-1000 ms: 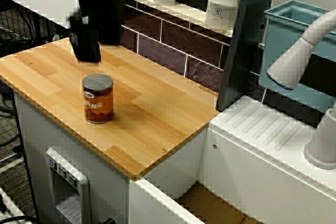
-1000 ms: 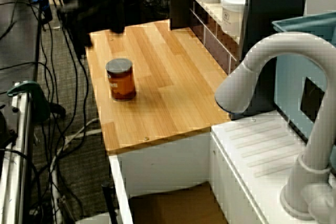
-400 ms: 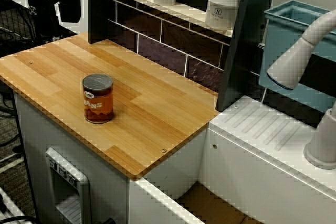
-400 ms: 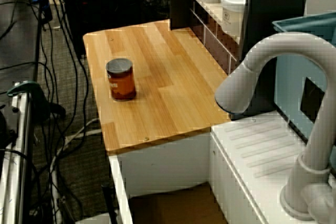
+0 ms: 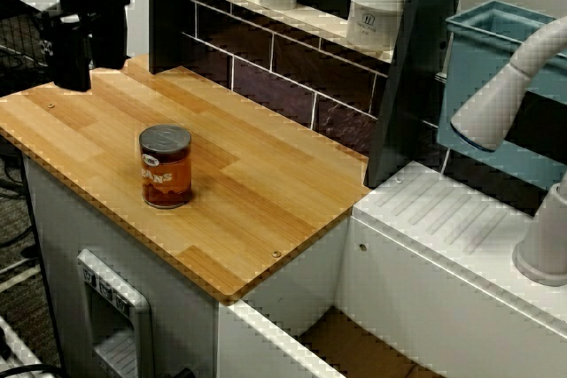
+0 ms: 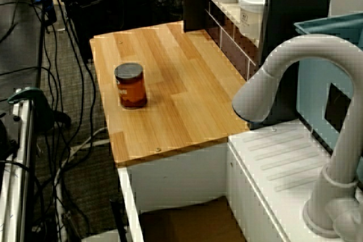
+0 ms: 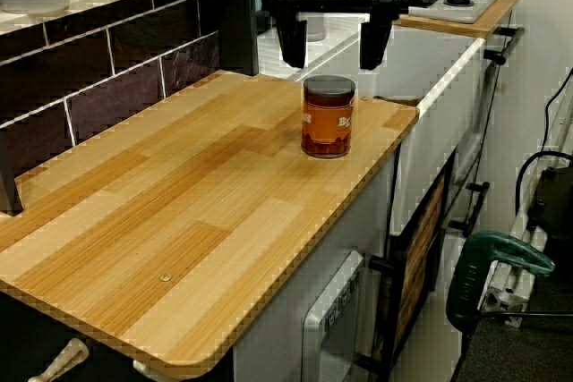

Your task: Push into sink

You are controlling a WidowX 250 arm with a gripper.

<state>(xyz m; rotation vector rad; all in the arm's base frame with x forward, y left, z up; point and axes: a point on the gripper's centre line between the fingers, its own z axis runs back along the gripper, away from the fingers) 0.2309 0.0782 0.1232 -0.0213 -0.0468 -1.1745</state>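
An orange can [image 5: 165, 166] with a grey lid stands upright on the wooden counter [image 5: 266, 183], near its front edge. It also shows from the sink side [image 6: 130, 86] and from the other end view [image 7: 328, 116]. My gripper [image 5: 74, 73] hangs over the counter a little to the left of the can, on the side away from the sink. Its two fingers [image 7: 291, 42] point down and are spread wide, so the gripper [image 7: 332, 44] is open and empty. The sink [image 5: 354, 347], with white walls and a brown floor, lies below the counter's right end, and shows again in the overhead view as the same sink [image 6: 181, 219].
White jars [image 5: 376, 11] stand on a shelf above the dark tiled back wall. A teal bin [image 5: 496, 50], a grey faucet [image 6: 295, 77] and the ribbed drainboard [image 5: 452, 219] lie beyond the sink. Cables and a green tool [image 6: 28, 103] are on the floor.
The gripper has left its spot just behind the can, swung up and left off the counter's corner, and now has come back down over the counter a little to the left of the can. The can has not moved.
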